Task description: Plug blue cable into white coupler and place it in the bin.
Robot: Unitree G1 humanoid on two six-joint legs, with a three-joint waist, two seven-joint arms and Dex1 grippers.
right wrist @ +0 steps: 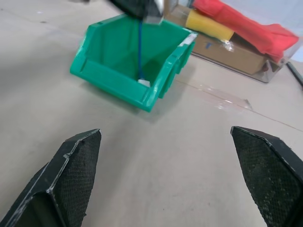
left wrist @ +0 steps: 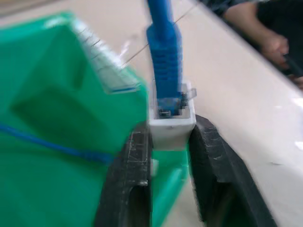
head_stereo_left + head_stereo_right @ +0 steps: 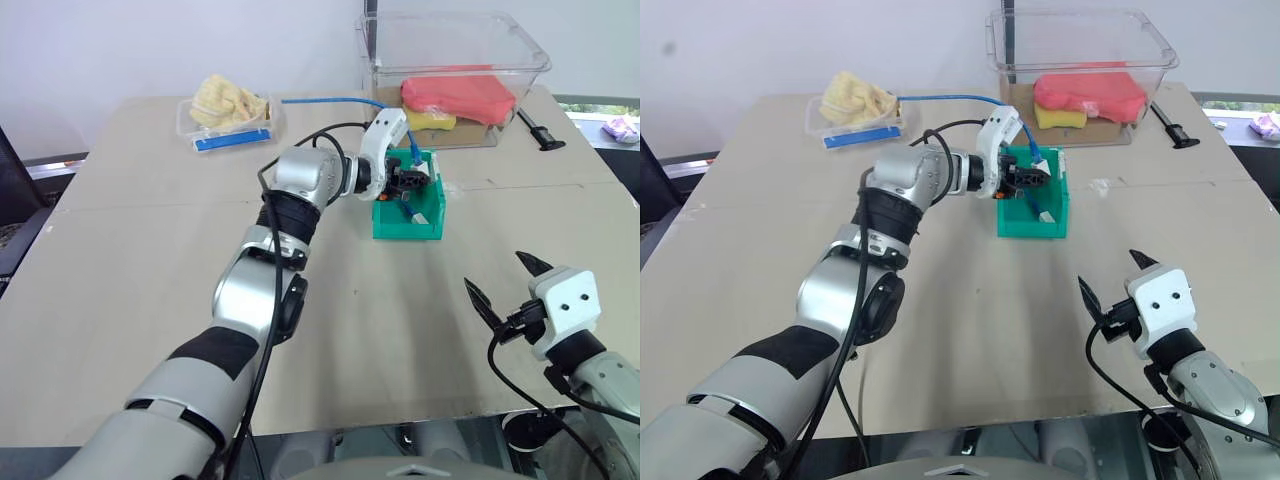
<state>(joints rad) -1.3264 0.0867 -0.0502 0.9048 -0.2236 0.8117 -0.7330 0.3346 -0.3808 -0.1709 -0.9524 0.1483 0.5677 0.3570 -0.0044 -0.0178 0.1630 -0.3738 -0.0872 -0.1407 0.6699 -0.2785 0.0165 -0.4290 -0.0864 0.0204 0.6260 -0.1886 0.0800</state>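
Observation:
My left gripper (image 3: 405, 180) hovers over the open top of the green bin (image 3: 425, 228), which stands past the table's middle. Its fingers are shut on the small white coupler (image 2: 171, 125). The blue cable's plug (image 2: 164, 61) sits in the coupler's socket. From there the blue cable (image 3: 330, 100) runs back across the table toward the far left. Inside the bin a thin blue strand (image 1: 140, 47) hangs down to a small white end piece (image 1: 143, 82). Near the table's front right edge, well short of the bin, my right gripper (image 3: 498, 272) is open and empty.
A large clear tub (image 3: 450, 60) holding red and yellow items stands behind the bin. A shallow clear tray (image 3: 228, 115) with yellow cloth sits at the far left. A black tool (image 3: 540, 130) lies at the far right. A person's hand (image 2: 274, 45) rests beyond the table.

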